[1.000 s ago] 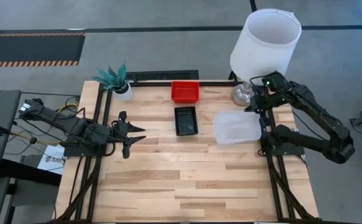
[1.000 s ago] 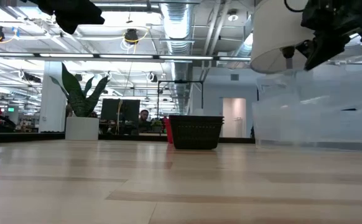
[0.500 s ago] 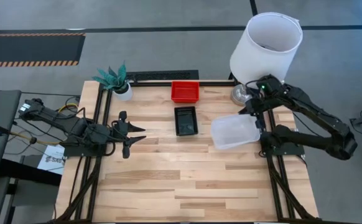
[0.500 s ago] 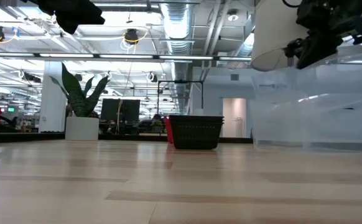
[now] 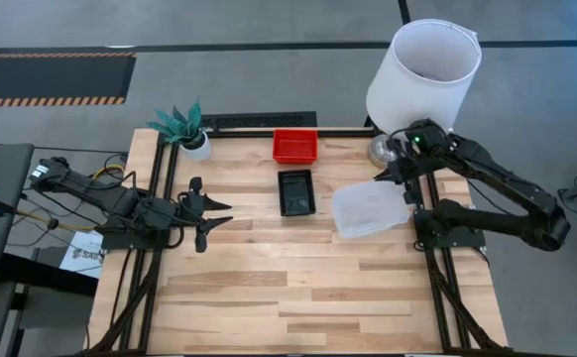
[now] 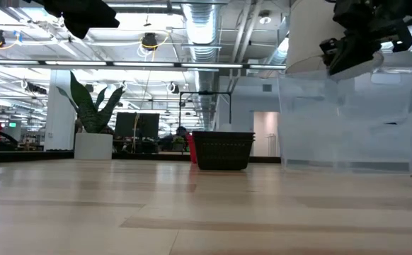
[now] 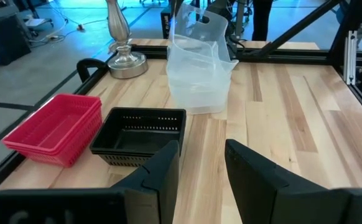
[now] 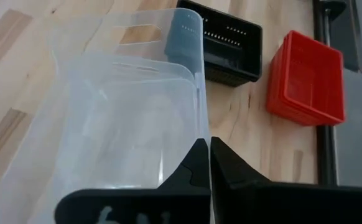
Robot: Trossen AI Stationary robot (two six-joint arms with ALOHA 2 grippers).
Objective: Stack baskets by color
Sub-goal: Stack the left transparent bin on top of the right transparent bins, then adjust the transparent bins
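Right gripper (image 5: 396, 171) pinched tight on the rim of the clear baskets (image 5: 370, 208), tilted and held near the desk's right edge, just in front of the lamp (image 5: 422, 74). Black baskets (image 5: 295, 191) sit mid-desk toward the back; red baskets (image 5: 295, 147) at the back edge. Left gripper (image 5: 212, 217) waits partly open, holding nothing, by the left edge. Plant (image 5: 181, 126) at back-left corner.
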